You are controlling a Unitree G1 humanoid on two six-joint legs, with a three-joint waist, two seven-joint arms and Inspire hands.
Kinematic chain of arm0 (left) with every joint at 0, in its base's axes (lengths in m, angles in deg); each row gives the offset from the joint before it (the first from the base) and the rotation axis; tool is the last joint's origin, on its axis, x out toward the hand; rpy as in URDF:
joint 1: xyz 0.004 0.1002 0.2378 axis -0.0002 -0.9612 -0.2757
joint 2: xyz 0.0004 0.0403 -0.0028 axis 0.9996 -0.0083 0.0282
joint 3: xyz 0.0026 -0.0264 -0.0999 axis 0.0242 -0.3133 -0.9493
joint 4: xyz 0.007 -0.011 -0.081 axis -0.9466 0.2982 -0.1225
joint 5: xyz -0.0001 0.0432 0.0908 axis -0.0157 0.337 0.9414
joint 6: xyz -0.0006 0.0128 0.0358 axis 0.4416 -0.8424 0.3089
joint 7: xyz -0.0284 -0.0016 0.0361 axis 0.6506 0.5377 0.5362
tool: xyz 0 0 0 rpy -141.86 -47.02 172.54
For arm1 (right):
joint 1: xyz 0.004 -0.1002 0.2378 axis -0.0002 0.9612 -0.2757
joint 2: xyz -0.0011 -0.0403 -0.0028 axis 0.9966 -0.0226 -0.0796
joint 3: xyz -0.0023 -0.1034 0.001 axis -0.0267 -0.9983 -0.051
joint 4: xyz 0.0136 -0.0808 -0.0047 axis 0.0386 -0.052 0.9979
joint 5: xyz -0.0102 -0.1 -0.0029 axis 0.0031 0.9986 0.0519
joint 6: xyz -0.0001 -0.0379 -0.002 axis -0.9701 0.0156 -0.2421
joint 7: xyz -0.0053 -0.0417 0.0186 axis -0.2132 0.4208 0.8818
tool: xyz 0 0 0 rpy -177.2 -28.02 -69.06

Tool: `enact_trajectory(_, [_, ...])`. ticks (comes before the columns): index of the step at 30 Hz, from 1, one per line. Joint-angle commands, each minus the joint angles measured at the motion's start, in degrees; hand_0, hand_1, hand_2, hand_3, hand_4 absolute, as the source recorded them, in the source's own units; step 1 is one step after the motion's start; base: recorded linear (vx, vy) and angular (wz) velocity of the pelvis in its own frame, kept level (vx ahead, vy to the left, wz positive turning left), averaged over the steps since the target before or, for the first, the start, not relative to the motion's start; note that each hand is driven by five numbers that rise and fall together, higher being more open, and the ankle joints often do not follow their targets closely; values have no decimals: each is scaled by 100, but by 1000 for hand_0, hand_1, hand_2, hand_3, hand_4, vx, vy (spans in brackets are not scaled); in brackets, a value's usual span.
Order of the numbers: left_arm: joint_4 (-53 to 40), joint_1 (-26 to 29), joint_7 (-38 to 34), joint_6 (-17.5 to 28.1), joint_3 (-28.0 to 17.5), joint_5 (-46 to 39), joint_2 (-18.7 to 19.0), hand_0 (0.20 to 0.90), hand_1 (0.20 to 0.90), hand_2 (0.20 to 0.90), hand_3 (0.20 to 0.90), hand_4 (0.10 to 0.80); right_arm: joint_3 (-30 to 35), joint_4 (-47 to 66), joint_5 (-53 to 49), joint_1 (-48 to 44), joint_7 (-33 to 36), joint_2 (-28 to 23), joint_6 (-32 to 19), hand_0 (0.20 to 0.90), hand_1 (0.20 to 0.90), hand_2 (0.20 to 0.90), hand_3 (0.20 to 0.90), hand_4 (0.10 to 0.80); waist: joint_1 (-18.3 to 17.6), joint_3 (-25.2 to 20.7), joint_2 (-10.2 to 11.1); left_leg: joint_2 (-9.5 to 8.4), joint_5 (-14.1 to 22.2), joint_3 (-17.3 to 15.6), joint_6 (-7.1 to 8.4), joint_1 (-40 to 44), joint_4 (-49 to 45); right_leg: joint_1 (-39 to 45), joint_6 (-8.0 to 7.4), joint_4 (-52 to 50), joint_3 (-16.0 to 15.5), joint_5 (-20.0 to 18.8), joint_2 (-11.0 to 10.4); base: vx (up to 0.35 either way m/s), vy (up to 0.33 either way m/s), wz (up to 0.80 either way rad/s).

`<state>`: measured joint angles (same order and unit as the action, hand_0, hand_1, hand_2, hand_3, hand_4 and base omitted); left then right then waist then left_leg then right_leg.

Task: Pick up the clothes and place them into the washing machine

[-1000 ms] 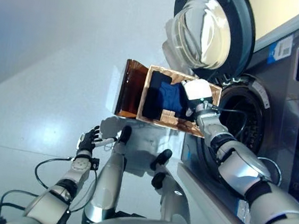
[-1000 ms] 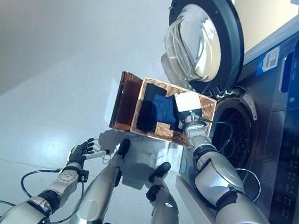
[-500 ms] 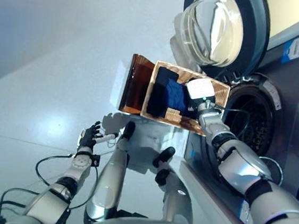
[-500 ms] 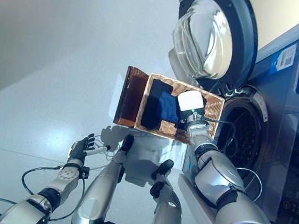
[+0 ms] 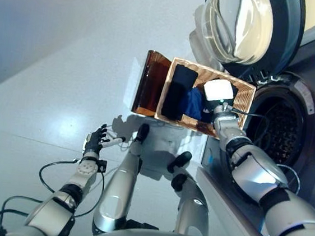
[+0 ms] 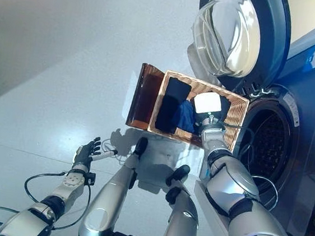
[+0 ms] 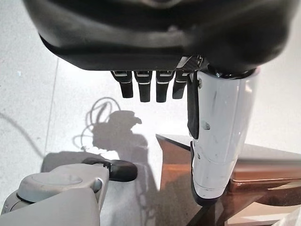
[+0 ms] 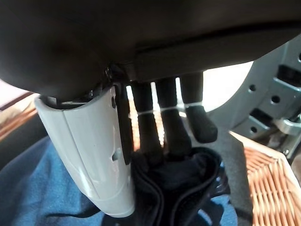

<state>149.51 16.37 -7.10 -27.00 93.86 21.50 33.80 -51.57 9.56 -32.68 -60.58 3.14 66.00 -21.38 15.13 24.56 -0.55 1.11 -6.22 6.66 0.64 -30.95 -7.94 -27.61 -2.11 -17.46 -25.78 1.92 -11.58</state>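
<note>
Right hand (image 8: pixel 141 141), fingers and thumb curled round a dark garment (image 8: pixel 183 183), lifts nothing clear yet; clothes (image 6: pixel 183 115) lie beneath it in the basket (image 6: pixel 234 112). Washing machine (image 6: pixel 268 141) drum beside it unloaded. Left hand (image 6: pixel 86 151) hangs relaxed, empty.

Right hand (image 8: pixel 155 141), centre right of the head views, arm extended, fingers and thumb pinching dark cloth (image 8: pixel 188 188). Left hand (image 5: pixel 94 143), lower left, fingers relaxed, empty.

Laundry area — front-load washing machine (image 6: pixel 290 143) w/ door (image 6: pixel 239 36) open, wicker basket (image 6: pixel 234 112) beside.
</note>
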Motion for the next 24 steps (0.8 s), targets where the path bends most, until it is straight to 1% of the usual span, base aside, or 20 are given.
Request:
enact_trajectory(1, [-135,-95,-141,276,178,-43,127,900,900,900,900,800,-39,-41,-54,-578,382,-586,229,200,200,200,200,300,-2,-115,-101,-81,276,-211,366,-181,-306,384,-342,74,170,145,-34,0,0,0])
enact_trajectory(5, [-109,-140,-143,269,207,3,110,900,900,900,900,800,18,-42,-85,-598,409,-678,235,200,200,200,200,300,-40,-155,-98,-73,252,-244,373,-70,-238,486,-346,169,193,103,-23,0,2,-3])
enact_trajectory(12, [39,-261,-122,231,148,21,87,900,900,900,900,800,342,294,-435,-482,476,-881,107,200,200,200,200,300,-217,-368,-4,-21,195,-396,388,339,48,857,-402,613,314,-109,47,5,19,-9])
enact_trajectory(13, [41,-278,-112,230,142,5,80,900,900,900,900,800,413,375,-554,-447,452,-908,55,200,200,200,200,300,-250,-389,-18,-25,44,-432,344,314,83,847,-360,695,270,-271,41,-63,56,-6])
enact_trajectory(14, [52,-313,-117,229,125,-7,72,900,900,900,900,800,549,456,-742,-379,463,-931,-18,200,200,200,200,300,-289,-421,-4,-19,45,-452,345,369,99,903,-364,755,295,-297,42,-60,59,-7])
enact_trajectory(16, [67,-369,-113,223,113,-39,56,900,900,900,900,800,881,625,-1311,-251,424,-949,-252,200,200,200,200,300,-372,-475,-7,-17,40,-499,345,479,163,1002,-381,873,332,-365,53,16,23,-10])
enact_trajectory(17, [70,-408,-109,228,103,-67,41,900,900,900,900,800,1177,778,-1784,-143,414,-918,-415,200,200,200,200,300,-429,-506,7,-8,37,-538,346,534,216,1061,-401,994,363,-419,67,4,21,-15])
enact_trajectory(18, [104,-421,-106,212,79,-86,32,900,900,900,900,800,1341,924,-2149,-48,342,-916,-529,200,200,200,200,300,-491,-528,12,7,29,-574,346,573,261,1088,-419,1086,406,-466,77,0,17,-21])
enact_trajectory(21, [171,-554,-61,194,31,-117,-8,900,900,900,900,800,1875,952,-3114,245,285,-818,-837,200,200,200,200,300,-605,-599,-12,27,23,-685,329,721,364,1172,-448,1285,513,-583,97,8,35,-23])
enact_trajectory(24, [365,-620,-6,175,-61,-93,-38,900,900,900,900,800,2544,1045,-4399,707,52,-614,-1222,200,200,200,200,300,-724,-682,-47,32,27,-834,323,855,469,1226,-482,1457,625,-684,88,23,31,-25])
